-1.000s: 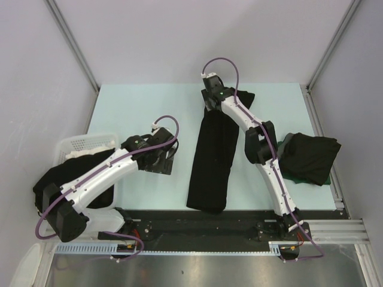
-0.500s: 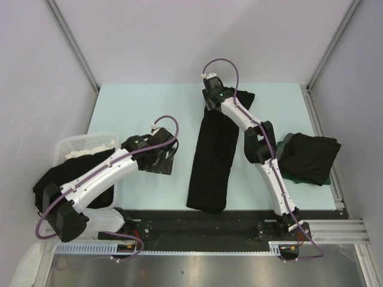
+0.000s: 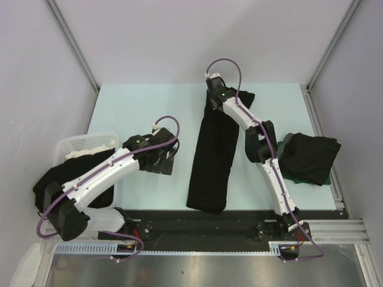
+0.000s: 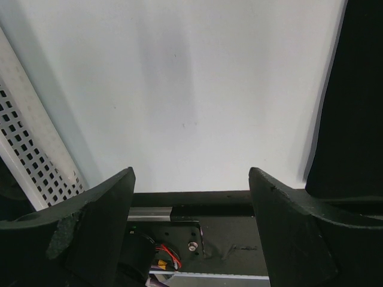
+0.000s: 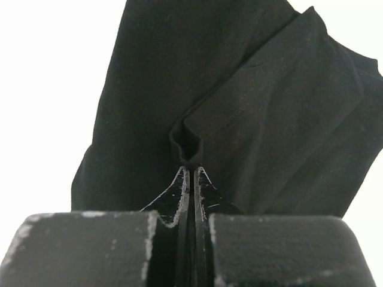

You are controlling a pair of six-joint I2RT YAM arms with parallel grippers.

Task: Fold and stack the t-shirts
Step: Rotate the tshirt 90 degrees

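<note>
Right gripper (image 5: 190,174) is pressed tight, nipping a small ridge of black cloth at the far end of the shirt (image 3: 210,161). That's a thin bite: if it has only the top layer, a lift could peel the fold open, or the cloth could slide out. Left gripper (image 4: 191,179) hangs spread over bare table (image 3: 149,107), holding nothing, so the near end is free to drag and skew. The shirt lies mid-table as a long narrow strip, long axis running near to far, far end leaning slightly right. A folded pile (image 3: 308,156) sits off right, the basket (image 3: 84,142) left.
</note>
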